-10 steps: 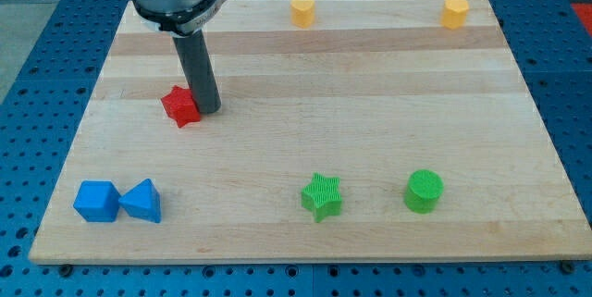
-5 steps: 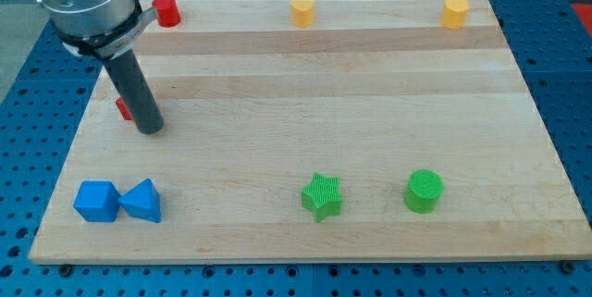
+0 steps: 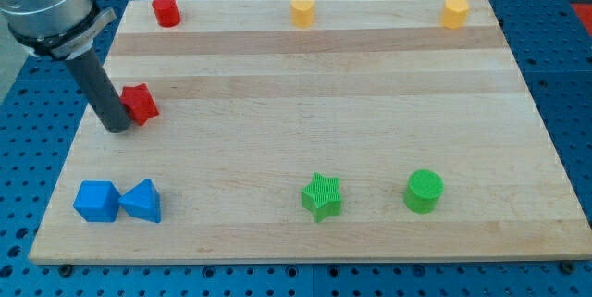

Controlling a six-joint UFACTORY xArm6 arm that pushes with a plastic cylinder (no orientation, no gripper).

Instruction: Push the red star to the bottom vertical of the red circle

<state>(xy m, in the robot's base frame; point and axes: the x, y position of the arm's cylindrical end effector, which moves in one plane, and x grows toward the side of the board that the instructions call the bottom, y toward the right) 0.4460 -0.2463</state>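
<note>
Tip: my tip (image 3: 117,128) near worktop's left edge, touching red star's lower left.
Red star (image 3: 140,104): left side, below red circle (image 3: 166,10) at top-left corner.
Claw: none, bare rod.

A big wooden worktop (image 3: 370,84) made of pale planks fills most of the view. All around the worktop is a blue base (image 3: 569,103) full of little round holes. The light is bright and even on the wood.
</note>
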